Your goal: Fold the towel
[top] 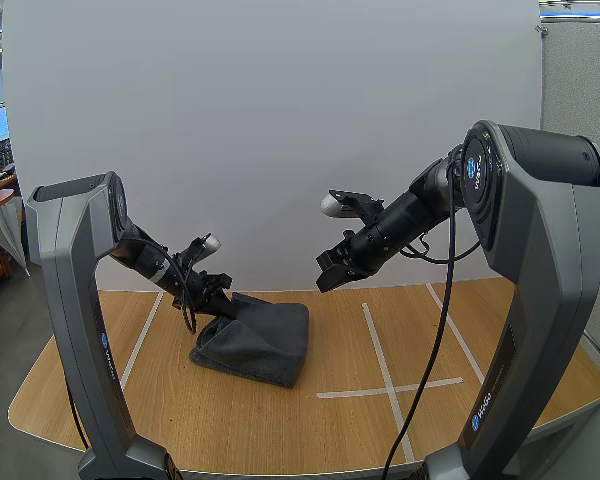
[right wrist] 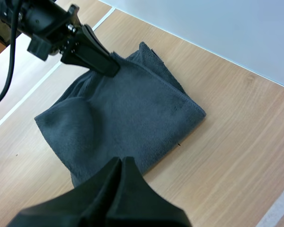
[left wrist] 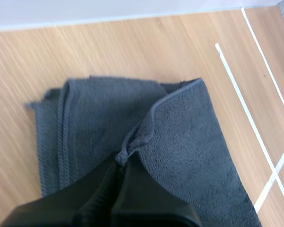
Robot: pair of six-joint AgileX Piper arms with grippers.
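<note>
A: High view?
B: Dark grey terry towel (top: pixel 265 335), folded, lumpy, on wood surface (top: pixel 330 430); right jaws hang above.
A: Left wrist?
B: Left jaws clamped on bunched towel hem.
A: Right wrist?
B: Right jaws together, empty, over towel.

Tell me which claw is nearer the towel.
Left. The left claw pinches a fold of the towel; the right claw hangs shut in the air, apart from the towel, above and to its right.
</note>
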